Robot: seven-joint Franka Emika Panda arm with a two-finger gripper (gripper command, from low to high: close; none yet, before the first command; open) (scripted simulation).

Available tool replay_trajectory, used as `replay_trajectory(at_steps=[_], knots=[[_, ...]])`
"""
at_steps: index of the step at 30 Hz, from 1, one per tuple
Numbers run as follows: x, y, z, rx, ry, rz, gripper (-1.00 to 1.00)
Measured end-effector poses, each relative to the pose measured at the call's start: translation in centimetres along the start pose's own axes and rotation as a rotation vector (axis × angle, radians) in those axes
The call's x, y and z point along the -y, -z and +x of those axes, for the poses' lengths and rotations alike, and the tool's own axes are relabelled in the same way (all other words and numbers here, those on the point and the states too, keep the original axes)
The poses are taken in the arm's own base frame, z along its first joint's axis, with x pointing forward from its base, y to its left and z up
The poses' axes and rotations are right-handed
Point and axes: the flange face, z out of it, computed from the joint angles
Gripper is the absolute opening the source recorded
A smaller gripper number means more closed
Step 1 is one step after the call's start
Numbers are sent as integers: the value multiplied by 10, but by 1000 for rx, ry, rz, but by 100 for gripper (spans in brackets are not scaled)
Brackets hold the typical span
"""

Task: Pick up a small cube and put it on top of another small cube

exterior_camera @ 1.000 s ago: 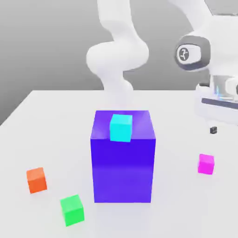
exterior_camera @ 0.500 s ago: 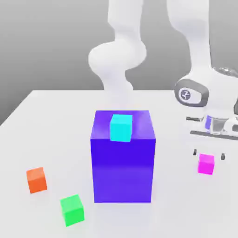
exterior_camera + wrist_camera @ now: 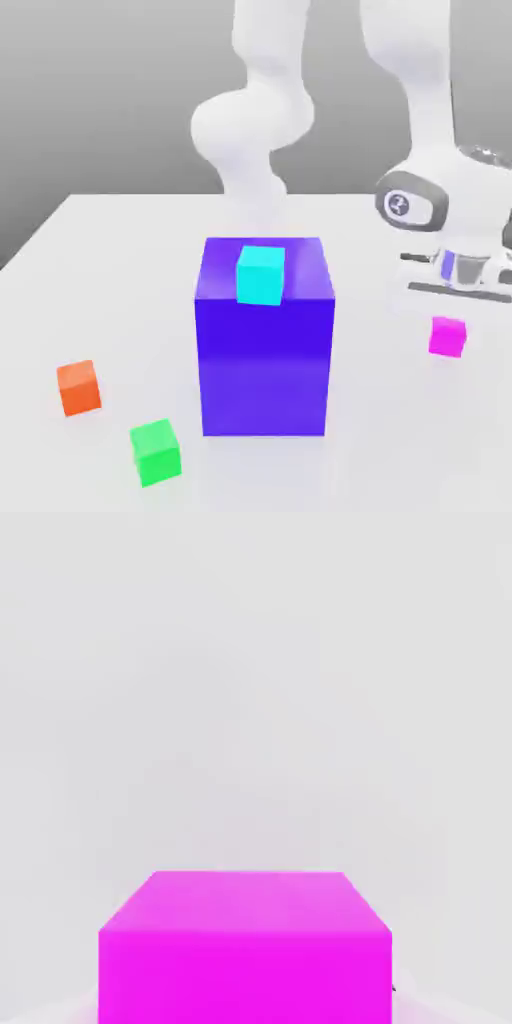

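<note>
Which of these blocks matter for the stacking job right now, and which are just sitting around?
In play:
- magenta cube, under the claw, which is shut on it
- cyan cube on the big blue block, one possible spot to stack on

Lying about:
- orange cube
- green cube
- both on the white table, apart from each other

small cube [image 3: 447, 336] under gripper [image 3: 447, 318]

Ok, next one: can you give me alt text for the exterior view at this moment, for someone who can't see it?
A white robot arm's gripper is shut on a small magenta cube at the exterior view's right, over a white table. At center stands a tall blue block with a cyan cube on top; an orange cube and a green cube sit on the table at the left.
</note>
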Motion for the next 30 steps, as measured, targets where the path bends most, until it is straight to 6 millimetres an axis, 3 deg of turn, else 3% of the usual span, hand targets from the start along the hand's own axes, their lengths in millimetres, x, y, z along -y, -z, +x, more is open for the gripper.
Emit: replay_trajectory(at_steps=[1,3,9,15,22,30], knots=[[-6,9,4,0,29,-18,-100],[-20,23,-8,8,40,-45,-100],[-55,61,-57,44,64,-112,-100],[-78,98,-108,79,93,-165,-100],[-90,135,-181,116,105,-205,-100],[-85,160,-273,146,104,-213,-100]])
